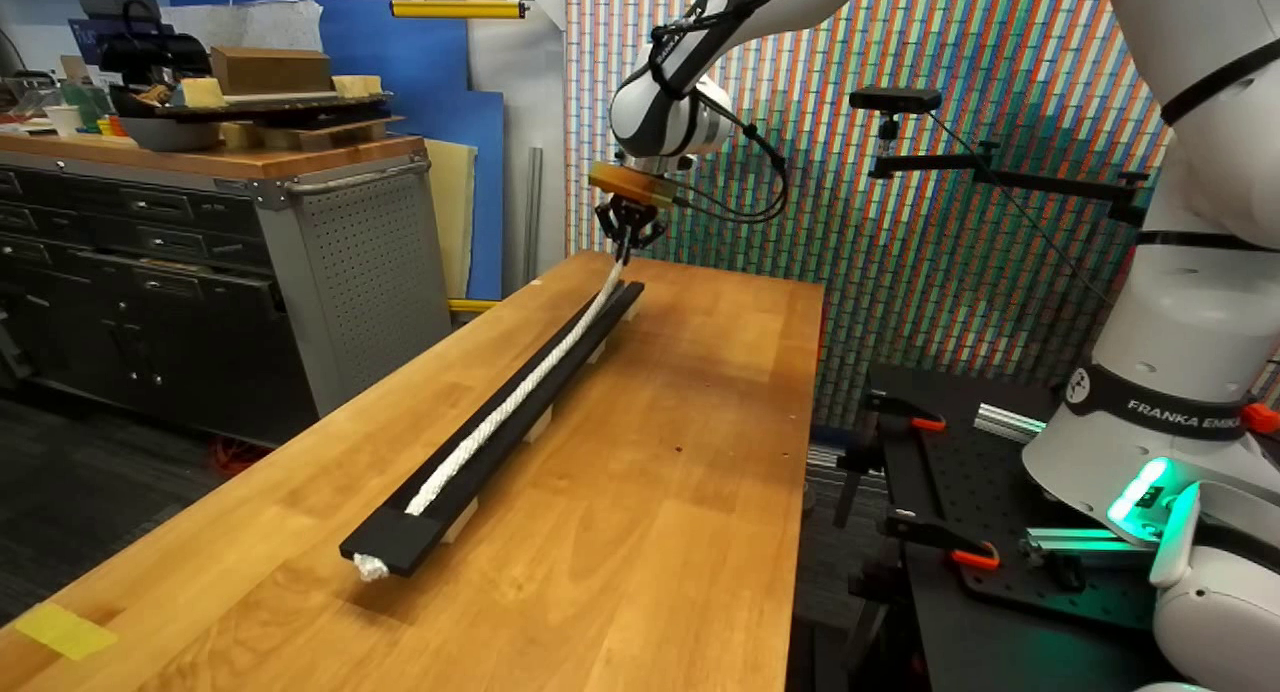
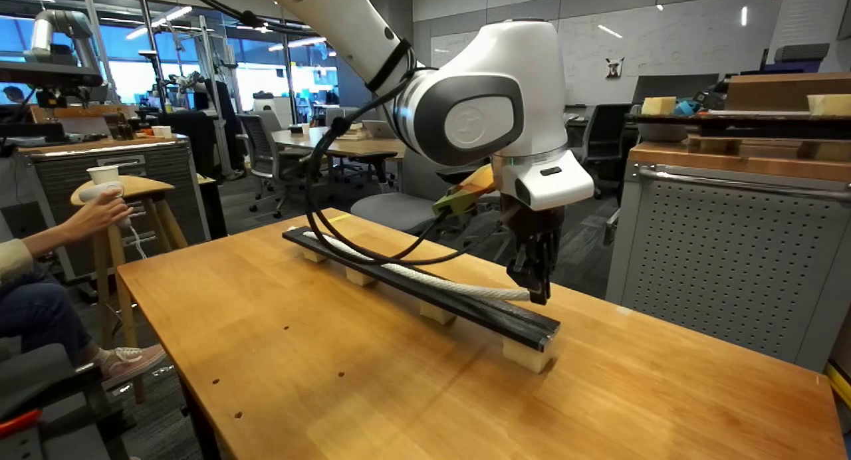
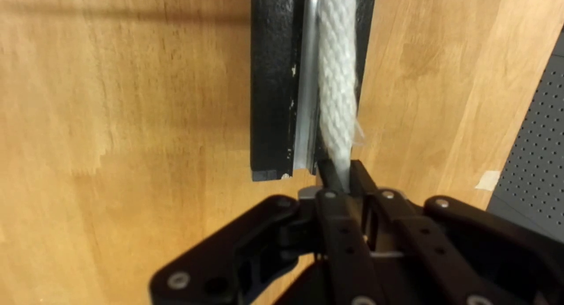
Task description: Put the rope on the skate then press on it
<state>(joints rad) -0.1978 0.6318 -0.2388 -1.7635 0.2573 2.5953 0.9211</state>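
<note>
Worktop: light-brown wooden table (image 2: 399,400)
Grip: my black two-fingered gripper (image 3: 341,175) pinches the white braided rope (image 3: 337,67)
Held end: raised beside the groove (image 3: 305,98) of the long black rail (image 3: 273,76); I'd centre it, then lower
Far end: rope lies along the rail

A wooden table (image 2: 399,393) bears blocks (image 2: 527,355) and tape (image 1: 66,630).

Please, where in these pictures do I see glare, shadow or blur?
Wrist view: the skate's groove gleams, a soft shadow band lies on the table, the gripper looks out of focus; in an exterior view, bright streaks mark the whiteboard.
</note>
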